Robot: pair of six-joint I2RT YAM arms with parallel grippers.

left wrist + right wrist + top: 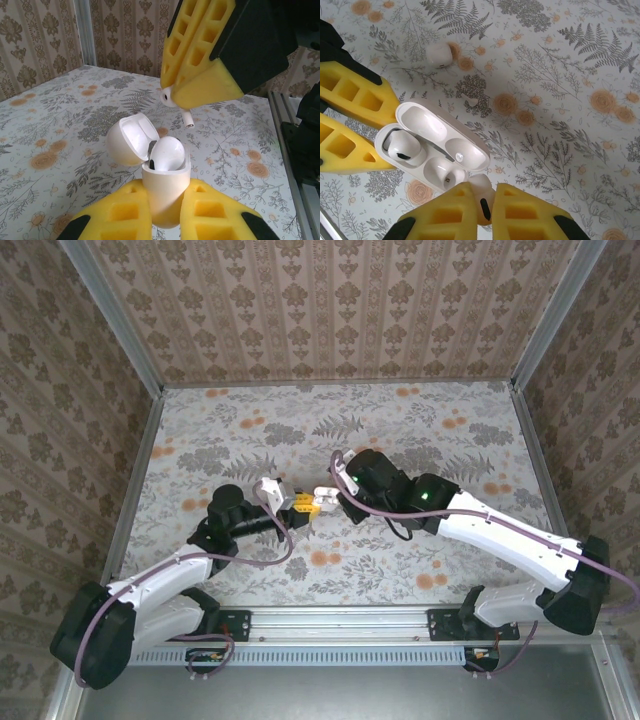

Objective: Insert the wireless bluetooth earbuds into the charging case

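The left gripper (166, 194) is closed narrow on the case (164, 207). Its two yellow fingers (125, 215) press the lower body from either side. The case stands upright between them with its mouth facing up. Its lid (130, 137) is swung open and hangs back just beyond the left-hand finger. The case is held clear of the table (60, 150).

A second earbud (167, 152) sits in the case, just past the fingertips. Its rounded head stands above the rim.

Above and slightly beyond the left fingertips hangs the right gripper (172, 100). It is pinched shut on an earbud (169, 96). The stem (187, 120) points down towards the open case. It stands apart from the case, with a clear gap between the stem's tip and the rim.

From the right wrist, the right gripper's fingers (520, 215) stand almost together, with the earbud (479, 186) wedged between the tips. Directly ahead of those tips lies the case's free well (445, 176). The filled one (402, 147) is further off to the left, next to the left gripper's fingers (350, 125). The lid's two hollows lie on the far side of the wells.

Well ahead of the right fingertips, past the case and a little left, a small white lump (439, 54) lies on the table.

From above, the two grippers meet tip to tip, with the case (303, 503) at the left gripper's end and the right gripper (328, 493) just beside it.
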